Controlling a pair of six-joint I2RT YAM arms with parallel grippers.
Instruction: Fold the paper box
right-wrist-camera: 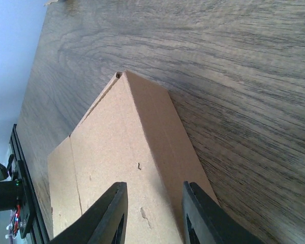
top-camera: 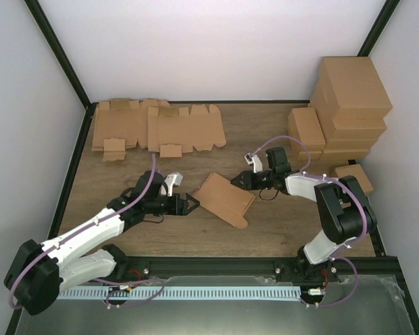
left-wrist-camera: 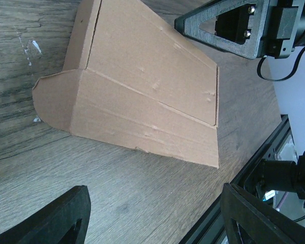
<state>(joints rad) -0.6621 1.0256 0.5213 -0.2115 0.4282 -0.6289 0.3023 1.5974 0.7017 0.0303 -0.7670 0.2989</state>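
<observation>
We are mid-fold: the paper box [top-camera: 225,199] lies half-creased at mid-counter [top-camera: 279,227]. Our left end effector [top-camera: 194,203] stands released beside it; our right end effector [top-camera: 240,180] straddles its ridge, grip unclear. Next, we'd pinch that crease.

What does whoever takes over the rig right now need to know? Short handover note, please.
Left gripper: open, empty, facing the paper box from its left, just short of it.
Right gripper: jaws straddle the box's raised fold at its far-right edge; can't tell if they are clamped.
Box: middle of the table, between both grippers, partly folded, tented along a crease, rounded flap loose.
Done: first creases raised.
Left: stand up the walls, tuck the flaps.
Also here: flat blanks far left, brown cartons far right.
</observation>
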